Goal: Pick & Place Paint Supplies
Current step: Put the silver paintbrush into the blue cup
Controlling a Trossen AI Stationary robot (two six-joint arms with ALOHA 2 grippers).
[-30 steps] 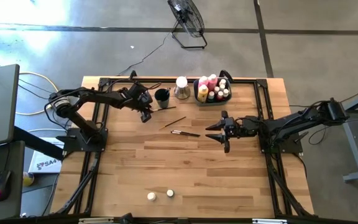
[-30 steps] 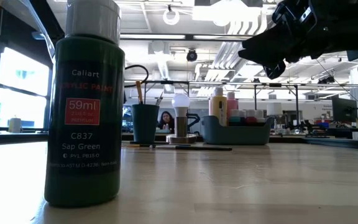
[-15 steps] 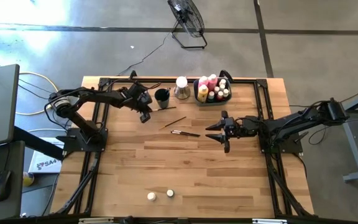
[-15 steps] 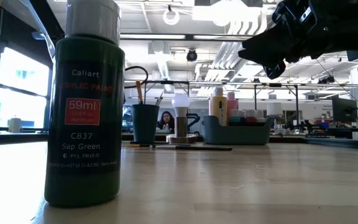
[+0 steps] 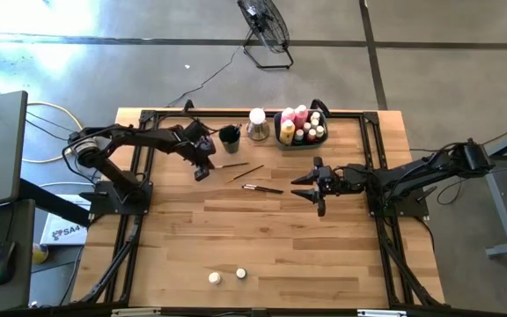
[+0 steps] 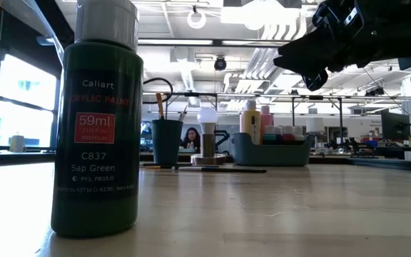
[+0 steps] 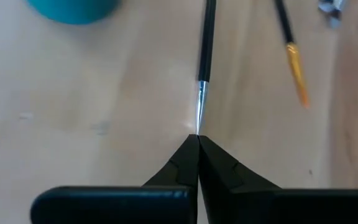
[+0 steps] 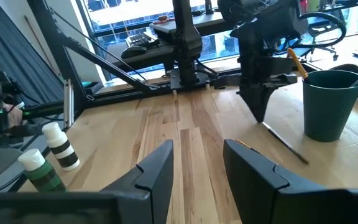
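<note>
My left gripper (image 5: 201,172) is shut on the tip of a thin dark-handled brush (image 7: 206,43) that lies on the table beside the dark teal cup (image 5: 230,136). Two more brushes (image 5: 246,173) (image 5: 262,188) rest flat on the wood nearby. The grey-blue bin (image 5: 322,134) at the far edge holds pink and yellow bottles (image 5: 287,130). Two white-capped bottles (image 5: 214,277) (image 5: 240,274) stand upright near the front edge; one is green (image 6: 98,143). My right gripper (image 5: 311,187) hovers open right of the brushes, with nothing between its fingers. My left gripper pinches the brush's thin silver pointed end (image 7: 200,115) between its two fingertips (image 7: 185,155), only at their free ends. The fingers slant down from the table's left and lie along the brush. The handle (image 8: 288,149) rests on the table, running right, past the near side of the cup.
A white bulb-shaped object (image 5: 257,123) stands between the cup and the bin. The cup (image 8: 331,102) holds an orange-tipped brush. Dark metal frame rails (image 5: 139,176) run along the table's left, right and far edges. Bare wood stretches across the middle and front.
My left gripper has tipped further down, moved a little toward the near edge and shut on the brush's tip. The brush by the cup lies slightly nearer the front edge than before.
</note>
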